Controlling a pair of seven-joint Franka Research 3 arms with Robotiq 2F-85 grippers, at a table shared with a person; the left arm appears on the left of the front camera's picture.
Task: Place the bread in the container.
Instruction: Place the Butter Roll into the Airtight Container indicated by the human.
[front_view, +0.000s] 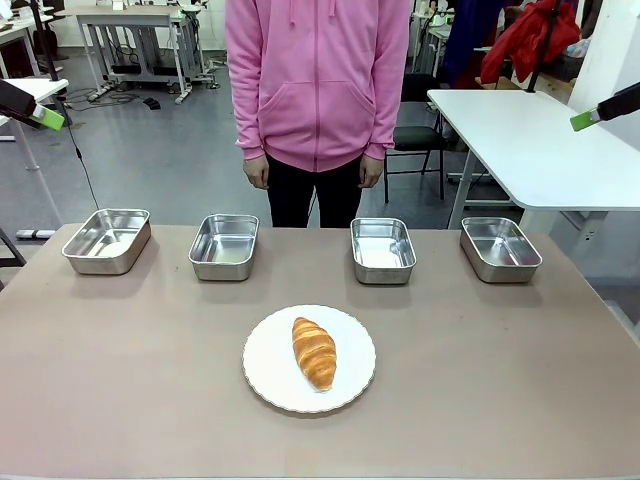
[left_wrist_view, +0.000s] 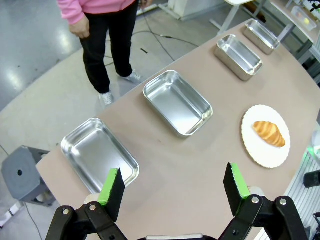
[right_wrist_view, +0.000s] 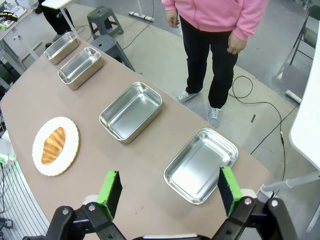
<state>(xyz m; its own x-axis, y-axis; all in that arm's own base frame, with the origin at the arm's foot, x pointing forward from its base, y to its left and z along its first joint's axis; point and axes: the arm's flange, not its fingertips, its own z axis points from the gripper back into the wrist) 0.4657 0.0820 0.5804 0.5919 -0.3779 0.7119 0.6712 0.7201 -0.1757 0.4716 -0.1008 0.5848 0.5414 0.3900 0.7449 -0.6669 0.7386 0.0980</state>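
On the round white plate at the middle of the table, I see the bread lying flat, a little to the robot's right of the plate's centre. Its long axis runs from the person's side towards mine. The far tip leans slightly to the robot's left and the near tip slightly to its right. Beyond the plate, four alike steel trays stand in a row along the far edge, all bare inside: the leftmost tray, the left-middle tray, the right-middle tray and the rightmost tray. The plate sits nearer to me than the row, in line with the gap between the two middle trays and well apart from all four. My left gripper hangs high over the table's left end, its green-padded jaws spread wide and holding nothing. My right gripper hangs the same way over the right end, also spread and unloaded. A person in a pink hooded top stands at the far side, hands down by the hips.
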